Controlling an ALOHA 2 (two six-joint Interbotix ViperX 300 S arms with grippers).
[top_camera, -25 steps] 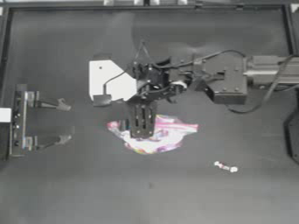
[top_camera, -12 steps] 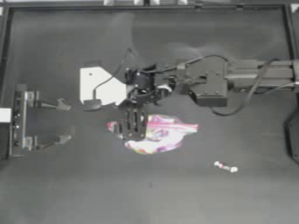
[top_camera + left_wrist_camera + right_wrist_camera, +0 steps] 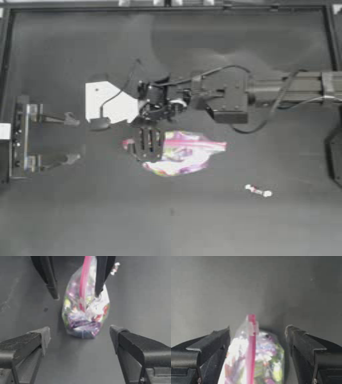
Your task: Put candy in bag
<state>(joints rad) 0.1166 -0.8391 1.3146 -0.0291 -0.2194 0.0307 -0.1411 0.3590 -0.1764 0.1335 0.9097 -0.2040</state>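
Jaws of the right end effector (image 3: pixel 145 145) stand apart on either side of the bag's (image 3: pixel 180 152) pink strip (image 3: pixel 251 348), gripping nothing; in the right wrist view the strip rises upright between the two dark jaws with a gap to each. In the top view this end effector sits just left of the frame's centre, over the left end of the bag, and its arm (image 3: pixel 267 92) runs out to the right edge in the upper half of the frame.

The bag lies on the desk (image 3: pixel 100 215) slightly below centre, its coloured contents showing through the clear plastic. In the left wrist view the bag (image 3: pixel 85 311) appears farther off, with the right end effector's jaws (image 3: pixel 75 278) coming down around its strip.

The candy (image 3: pixel 258 190) lies on the desk at lower right of the top view, well apart from the bag and touched by nothing.

The left end effector (image 3: pixel 70 139) is at the left edge, mid-height, jaws wide and empty, pointing toward the bag.

A white plate is seen at upper left of the bag, mounted on the right end effector.
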